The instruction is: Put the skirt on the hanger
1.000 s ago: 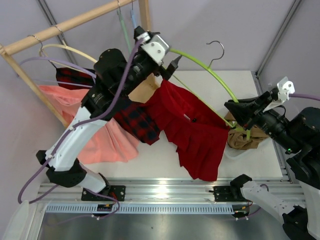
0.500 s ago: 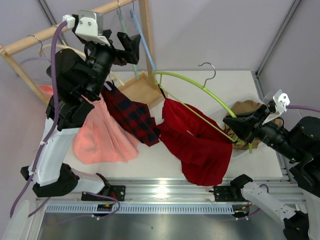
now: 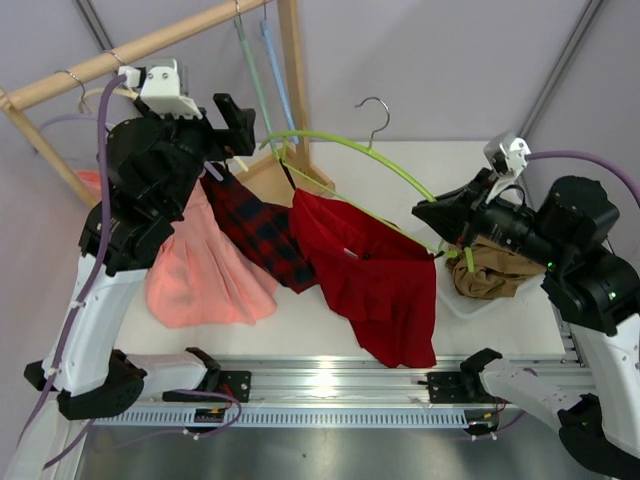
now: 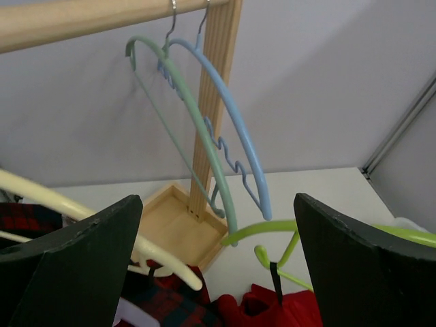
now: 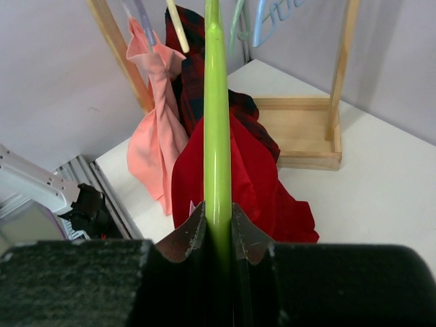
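The lime-green hanger point(image 3: 330, 137) with its silver hook point(image 3: 375, 105) is held in the air over the table. My right gripper point(image 3: 432, 215) is shut on its right end; in the right wrist view the green bar point(image 5: 216, 122) runs straight out from between the closed fingertips point(image 5: 218, 228). The deep-red skirt point(image 3: 375, 285) hangs from the hanger's lower bar by black loops, its hem drooping toward the table. My left gripper point(image 3: 235, 115) is open and holds nothing, raised beside the wooden rack; the hanger's left tip point(image 4: 272, 235) and the skirt's top point(image 4: 272, 306) show between its fingers point(image 4: 68, 266).
A wooden rack point(image 3: 150, 45) with a box base point(image 4: 170, 225) carries a light-blue hanger point(image 4: 238, 143), a pale green one point(image 4: 197, 122) and a cream one point(image 4: 82, 204). A plaid skirt point(image 3: 255, 225) and a salmon skirt point(image 3: 200, 270) hang at left. Tan cloth point(image 3: 495, 275) lies at right.
My left gripper has swung left, toward the rack. My right gripper has carried the hanger and skirt left and toward the rack.
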Tool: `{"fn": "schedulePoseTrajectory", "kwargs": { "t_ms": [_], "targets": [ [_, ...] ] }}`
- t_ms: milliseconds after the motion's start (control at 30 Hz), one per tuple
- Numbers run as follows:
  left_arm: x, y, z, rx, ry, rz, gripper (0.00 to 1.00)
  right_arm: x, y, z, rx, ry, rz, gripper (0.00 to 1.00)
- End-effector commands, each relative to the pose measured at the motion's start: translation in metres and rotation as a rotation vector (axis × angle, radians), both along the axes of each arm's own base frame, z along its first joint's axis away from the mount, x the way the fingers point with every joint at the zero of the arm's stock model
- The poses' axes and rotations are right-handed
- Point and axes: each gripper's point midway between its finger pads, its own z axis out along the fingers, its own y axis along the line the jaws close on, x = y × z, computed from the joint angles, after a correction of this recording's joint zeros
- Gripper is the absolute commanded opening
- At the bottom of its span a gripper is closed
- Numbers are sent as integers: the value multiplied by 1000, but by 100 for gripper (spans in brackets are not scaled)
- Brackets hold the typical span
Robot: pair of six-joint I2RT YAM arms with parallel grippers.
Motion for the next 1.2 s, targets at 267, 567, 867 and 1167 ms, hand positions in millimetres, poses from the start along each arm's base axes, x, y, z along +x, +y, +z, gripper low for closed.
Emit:
{"fn": "schedulePoseTrajectory", "kwargs": {
  "t_ms": [267, 567, 867, 1167],
  "targets": [
    [-35, 40, 3, -81, -43, 27, 99, 53, -3, 58, 93, -167, -181, 0],
    [-38, 54, -3, -53, -41, 70, 99, 60, -8, 73, 51, -211, -227, 0],
    [-34, 52, -16, -54, -28, 63, 99, 62, 22, 66, 84, -262, -92, 0],
    [-51, 62, -17, -72, -55, 68, 100, 75, 49, 95, 110, -361, -28, 0]
  ]
}}
